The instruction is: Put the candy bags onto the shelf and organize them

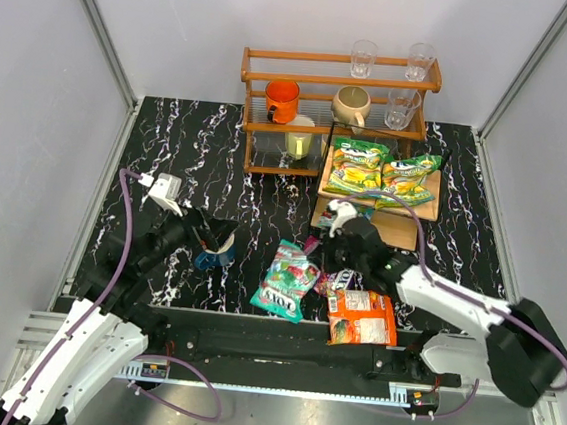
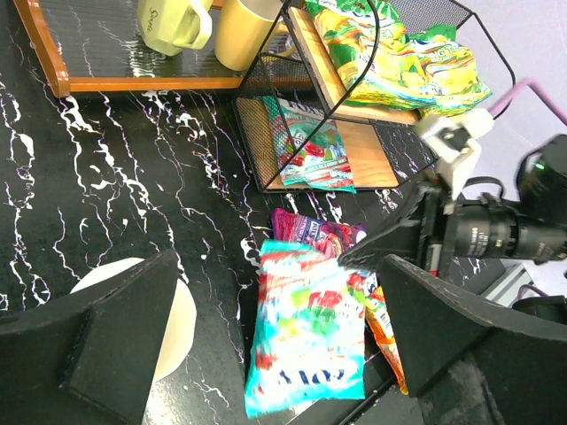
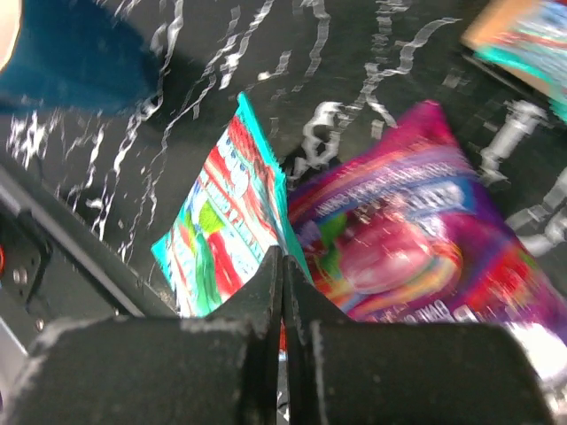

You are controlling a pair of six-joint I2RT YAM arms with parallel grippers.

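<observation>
A teal candy bag [image 1: 285, 281] [image 2: 306, 332] [image 3: 221, 212] lies near the table's front. Its right edge runs up into the jaws of my right gripper [image 1: 320, 246] [image 3: 283, 257], which is shut on it. A purple bag [image 1: 342, 278] [image 3: 399, 239] lies right beside it, and an orange bag [image 1: 362, 319] sits nearer the front. Two green-yellow bags [image 1: 358, 165] [image 1: 409, 179] rest on the top board of the shelf [image 1: 397, 229]. Another teal bag [image 2: 314, 150] lies on the lower board. My left gripper [image 1: 216, 238] [image 2: 279, 292] is open, holding nothing.
A blue-and-cream mug [image 1: 214, 258] [image 3: 80, 53] stands under the left gripper. An orange-brown rack [image 1: 276, 76] with cups and glasses is at the back, left of the shelf. A black wire frame [image 2: 266, 133] carries the shelf boards. Grey walls close in both sides.
</observation>
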